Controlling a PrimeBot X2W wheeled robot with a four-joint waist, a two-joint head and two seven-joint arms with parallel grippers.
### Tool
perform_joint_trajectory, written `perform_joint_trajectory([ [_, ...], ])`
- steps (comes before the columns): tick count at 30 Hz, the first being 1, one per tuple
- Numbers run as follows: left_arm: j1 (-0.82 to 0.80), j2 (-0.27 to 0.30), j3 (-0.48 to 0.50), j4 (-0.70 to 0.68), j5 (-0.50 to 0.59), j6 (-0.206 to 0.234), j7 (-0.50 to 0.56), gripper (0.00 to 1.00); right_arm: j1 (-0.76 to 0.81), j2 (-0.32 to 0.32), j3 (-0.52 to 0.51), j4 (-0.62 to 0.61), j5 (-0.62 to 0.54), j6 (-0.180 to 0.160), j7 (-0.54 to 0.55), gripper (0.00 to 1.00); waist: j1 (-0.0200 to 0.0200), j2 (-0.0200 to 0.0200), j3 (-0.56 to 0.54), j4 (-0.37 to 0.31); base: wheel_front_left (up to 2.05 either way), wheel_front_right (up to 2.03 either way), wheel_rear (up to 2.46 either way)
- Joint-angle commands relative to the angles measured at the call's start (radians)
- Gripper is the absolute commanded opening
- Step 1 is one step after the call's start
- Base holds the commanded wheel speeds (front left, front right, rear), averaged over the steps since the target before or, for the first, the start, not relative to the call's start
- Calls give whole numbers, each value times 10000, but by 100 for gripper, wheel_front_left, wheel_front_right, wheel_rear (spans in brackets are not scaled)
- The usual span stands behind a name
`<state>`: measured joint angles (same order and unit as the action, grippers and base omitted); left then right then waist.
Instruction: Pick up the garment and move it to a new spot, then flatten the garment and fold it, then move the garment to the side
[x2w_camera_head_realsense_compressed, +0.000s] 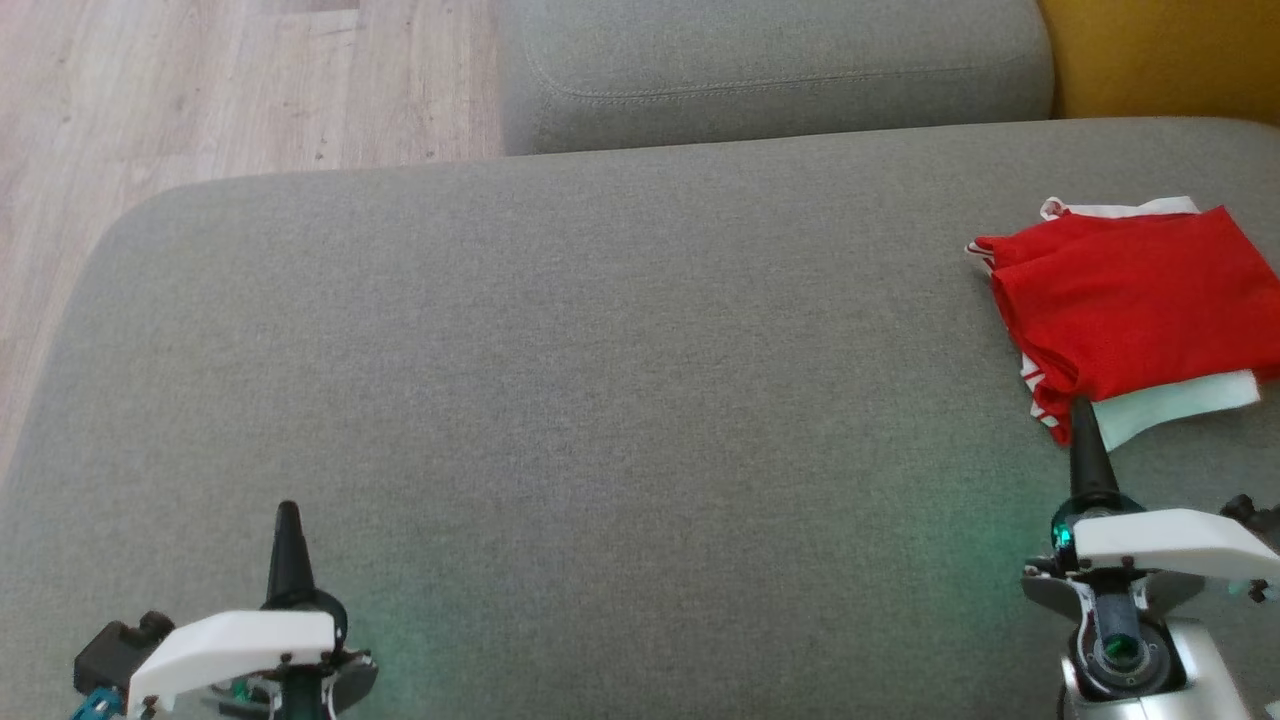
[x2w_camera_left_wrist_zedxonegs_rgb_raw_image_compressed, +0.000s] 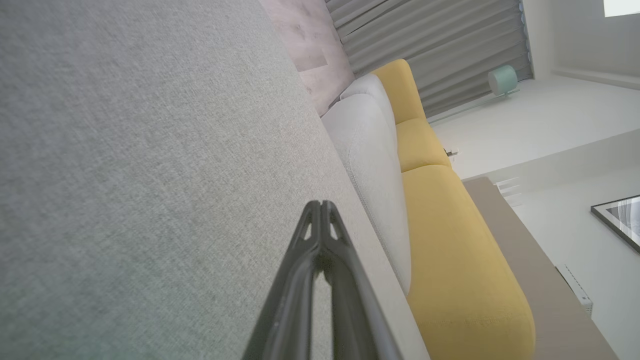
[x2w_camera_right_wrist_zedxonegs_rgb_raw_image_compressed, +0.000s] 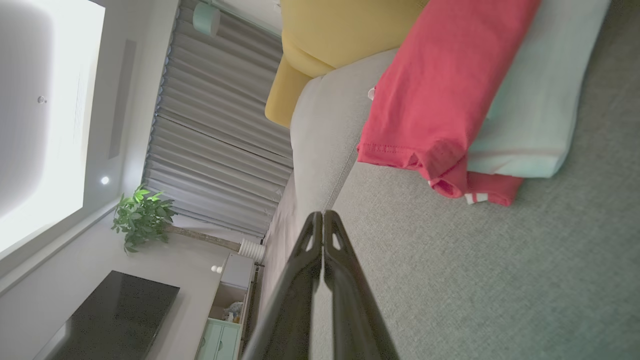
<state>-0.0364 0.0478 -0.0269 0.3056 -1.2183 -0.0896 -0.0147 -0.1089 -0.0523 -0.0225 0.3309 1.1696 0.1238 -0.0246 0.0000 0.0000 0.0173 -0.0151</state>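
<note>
**Head view, with both wrist views.** I see the folded red T-shirt lying at the far right of the grey sofa seat, close to its right edge. Its sleeve hem, trimmed with white stripes, points toward me. The shirt rests on top of a folded pale mint cloth, which sticks out beneath it at the near and far sides.

My right claw hangs just beside the shirt's near corner. Its two dark fingers are pressed together and hold nothing, and in the right wrist view bare grey fabric lies between the fingertips and the shirt.

My left claw hovers over the near left of the seat, well apart from the shirt. It is likewise drawn together and empty.

Beyond the seat are a grey back cushion, a yellow cushion and a pale wooden floor.
</note>
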Motion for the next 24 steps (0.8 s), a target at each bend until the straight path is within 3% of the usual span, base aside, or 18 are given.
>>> perform_joint_trajectory([
  [1, -573, 60, 385, -377, -249, -128, 93, 0, -175, -156, 50, -425, 313, 48, 66, 0, 0, 0, -5, 6, 0, 0, 0],
  [24, -656, 61, 967, -511, -2440, -296, 777, 0, -54, -145, -394, -691, 2841, 61, 743, 0, 0, 0, -86, 92, 0, 0, 0],
])
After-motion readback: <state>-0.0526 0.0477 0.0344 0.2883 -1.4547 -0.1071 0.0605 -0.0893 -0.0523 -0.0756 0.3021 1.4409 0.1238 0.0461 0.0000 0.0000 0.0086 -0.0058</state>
